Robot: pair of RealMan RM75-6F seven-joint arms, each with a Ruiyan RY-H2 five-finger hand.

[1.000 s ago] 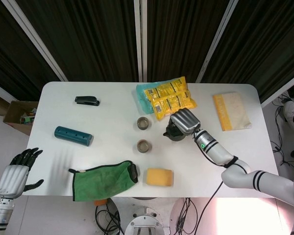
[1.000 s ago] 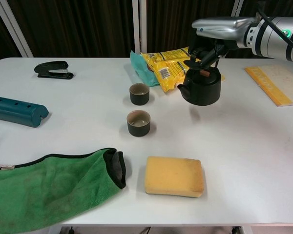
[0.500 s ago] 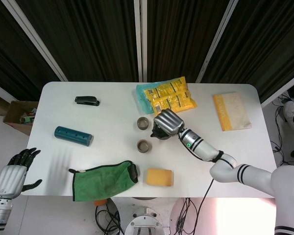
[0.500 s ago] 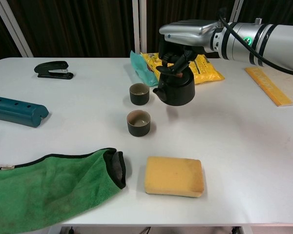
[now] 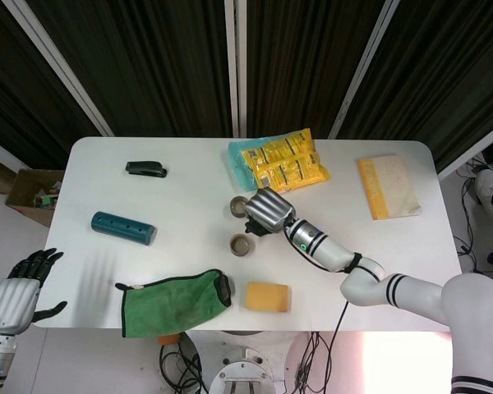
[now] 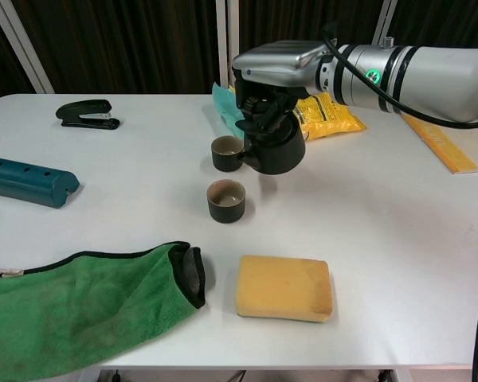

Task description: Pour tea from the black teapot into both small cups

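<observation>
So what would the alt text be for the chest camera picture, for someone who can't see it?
The robot's right hand holds a black teapot above a white table, its spout beside the farther of two small dark cups; the nearer cup sits just in front. A yellow sponge and green cloth lie nearest the camera.

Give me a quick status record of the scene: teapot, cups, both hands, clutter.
teapot: black teapot held above the table, spout toward the far cup
far cup: upright, just left of the teapot
near cup: upright, in front of the far cup
right hand: grips the teapot from above
left hand: off the table at lower left, holding nothing, fingers apart
clutter: green cloth, sponge, stapler, teal tube, snack bags
</observation>
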